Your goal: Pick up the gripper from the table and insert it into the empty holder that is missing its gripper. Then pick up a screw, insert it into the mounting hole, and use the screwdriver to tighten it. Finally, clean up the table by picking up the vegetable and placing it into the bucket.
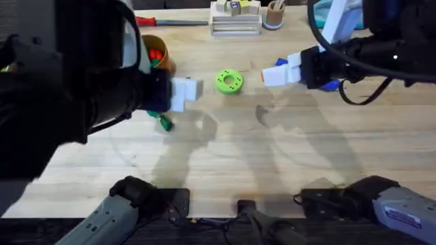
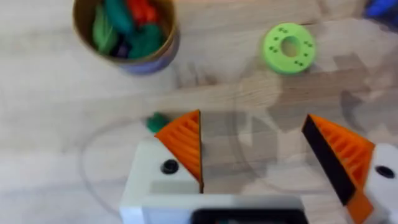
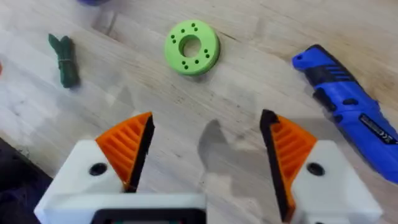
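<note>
**Above a pale wooden table, both claws open and empty**

Over the pale wooden table [image 1: 286,150], hovering apart: left gripper [image 2: 252,158] and right gripper [image 3: 205,155], white finger blocks with orange ribbed pads [image 3: 127,146], each spread wide and holding nothing.

Beside the left gripper's pad, on the wood — small thin green toy vegetable [image 2: 157,121], partly hidden in the left wrist view, lying free and plain in the right wrist view [image 3: 64,59].

Farther back on the left, round orange-tan bucket with a dark-blue lower band [image 2: 124,31], already loaded with red and green toy foods [image 2: 127,25].

Between the two grippers, flat green ring-shaped disc [image 1: 229,81].

Near the right gripper, lying on its side — bright-blue utility knife [image 3: 348,106], touching neither pad.
</note>
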Motion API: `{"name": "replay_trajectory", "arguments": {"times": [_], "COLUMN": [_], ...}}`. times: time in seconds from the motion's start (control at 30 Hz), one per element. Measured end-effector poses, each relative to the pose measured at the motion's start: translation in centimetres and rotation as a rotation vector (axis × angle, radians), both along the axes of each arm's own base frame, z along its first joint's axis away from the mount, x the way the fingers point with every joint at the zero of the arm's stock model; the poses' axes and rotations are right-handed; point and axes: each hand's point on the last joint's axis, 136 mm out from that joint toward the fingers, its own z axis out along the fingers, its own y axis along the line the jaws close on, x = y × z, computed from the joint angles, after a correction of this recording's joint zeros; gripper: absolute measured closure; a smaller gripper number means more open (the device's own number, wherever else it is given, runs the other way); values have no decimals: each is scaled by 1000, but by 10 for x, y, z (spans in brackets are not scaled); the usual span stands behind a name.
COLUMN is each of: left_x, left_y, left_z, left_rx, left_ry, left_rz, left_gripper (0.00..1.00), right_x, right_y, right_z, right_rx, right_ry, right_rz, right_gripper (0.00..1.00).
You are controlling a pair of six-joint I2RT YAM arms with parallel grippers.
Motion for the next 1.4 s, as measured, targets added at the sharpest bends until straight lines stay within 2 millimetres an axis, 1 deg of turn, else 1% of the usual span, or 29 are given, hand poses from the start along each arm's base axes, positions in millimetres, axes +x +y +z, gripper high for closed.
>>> {"name": "replay_trajectory", "arguments": {"times": [0.07, 0.2, 0.33, 0.47, 0.73, 0.9, 1.03, 1.17, 1.23, 1.37, 1.4], "left_x": [0, 3, 8, 5, 5, 14, 22, 14, 15, 17, 18], "left_y": [13, 46, 64, 69, 67, 71, 78, 83, 82, 81, 81], "left_z": [-11, -38, -64, -92, -137, -159, -169, -186, -186, -187, -187], "left_rx": [-37, -86, -113, -116, -89, -85, -114, -144, -180, -223, -228], "left_ry": [66, 206, 324, 463, 647, 681, 661, 672, 665, 666, 664], "left_rz": [126, 401, 566, 669, 786, 842, 891, 935, 947, 960, 966], "left_gripper": [10, 10, 9, 9, 10, 10, 10, 11, 54, 224, 343], "right_x": [0, 1, 3, 4, 4, 4, 4, 4, 4, 4, 4], "right_y": [0, 0, 1, 1, 1, 1, 1, 1, 1, 1, 1], "right_z": [0, 0, 3, 3, 3, 3, 3, 3, 3, 3, 3], "right_rx": [0, 1, 6, 7, 8, 8, 7, 8, 8, 8, 8], "right_ry": [0, -3, -17, -19, -20, -20, -20, -20, -20, -20, -20], "right_rz": [0, -1, -1, 0, -1, 0, 0, 0, 0, 0, 0], "right_gripper": [10, 10, 10, 10, 10, 10, 10, 10, 10, 10, 10]}}
